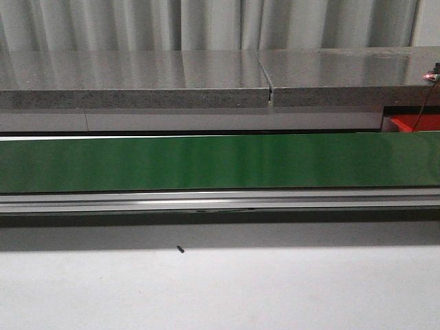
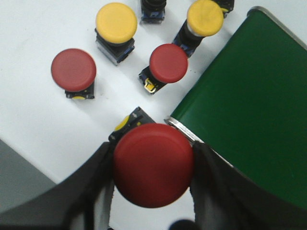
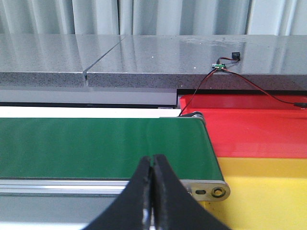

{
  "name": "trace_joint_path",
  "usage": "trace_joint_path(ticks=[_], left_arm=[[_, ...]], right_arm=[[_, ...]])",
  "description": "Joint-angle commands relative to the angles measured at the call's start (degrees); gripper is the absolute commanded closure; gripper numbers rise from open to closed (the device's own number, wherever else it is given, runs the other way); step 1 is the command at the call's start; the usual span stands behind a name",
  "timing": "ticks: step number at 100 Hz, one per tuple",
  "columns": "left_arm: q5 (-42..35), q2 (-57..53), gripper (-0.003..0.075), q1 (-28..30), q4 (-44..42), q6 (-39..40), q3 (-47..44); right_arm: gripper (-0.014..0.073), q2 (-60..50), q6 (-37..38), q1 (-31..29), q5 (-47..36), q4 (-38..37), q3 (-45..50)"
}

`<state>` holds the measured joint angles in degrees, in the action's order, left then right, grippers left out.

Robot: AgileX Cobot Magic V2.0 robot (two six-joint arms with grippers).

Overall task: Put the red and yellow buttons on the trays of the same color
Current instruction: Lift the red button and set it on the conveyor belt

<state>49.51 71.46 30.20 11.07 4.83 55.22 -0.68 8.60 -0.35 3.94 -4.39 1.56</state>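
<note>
Gripping a red mushroom-head pushbutton (image 2: 153,164) at bottom centre of left wrist view, left gripper (image 2: 152,184) has fingers clamped on cap sides. Judged rigid plastic, light, smooth dome likely slippery; cap rim or square base gives best hold. Right gripper (image 3: 153,191) closed, empty, facing green conveyor belt (image 3: 96,146); red tray (image 3: 254,129) at right.

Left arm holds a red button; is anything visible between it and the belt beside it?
Nothing visible. The red button sits in the left gripper at the edge of the green belt, whose surface is bare. The other buttons lie away from it.
</note>
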Motion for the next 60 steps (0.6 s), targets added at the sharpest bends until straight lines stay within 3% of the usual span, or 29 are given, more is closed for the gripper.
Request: trace_joint_path(ticks=[1, 37, 60], left_arm=[[-0.84, -1.34, 0.0584, -2.82, 0.94, -0.49, 4.56], [-0.8, 9.75, 0.0584, -15.58, 0.94, -0.39, 12.53], [-1.6, 17.09, 0.0584, -18.71, 0.94, -0.39, 15.47]], right_arm=[[0.0659, -0.92, -0.27, 0.04, -4.61, -0.6, -0.92], [0.0659, -0.92, -0.27, 0.04, -4.61, -0.6, -0.92], [0.0659, -0.92, -0.27, 0.04, -4.61, -0.6, -0.92]])
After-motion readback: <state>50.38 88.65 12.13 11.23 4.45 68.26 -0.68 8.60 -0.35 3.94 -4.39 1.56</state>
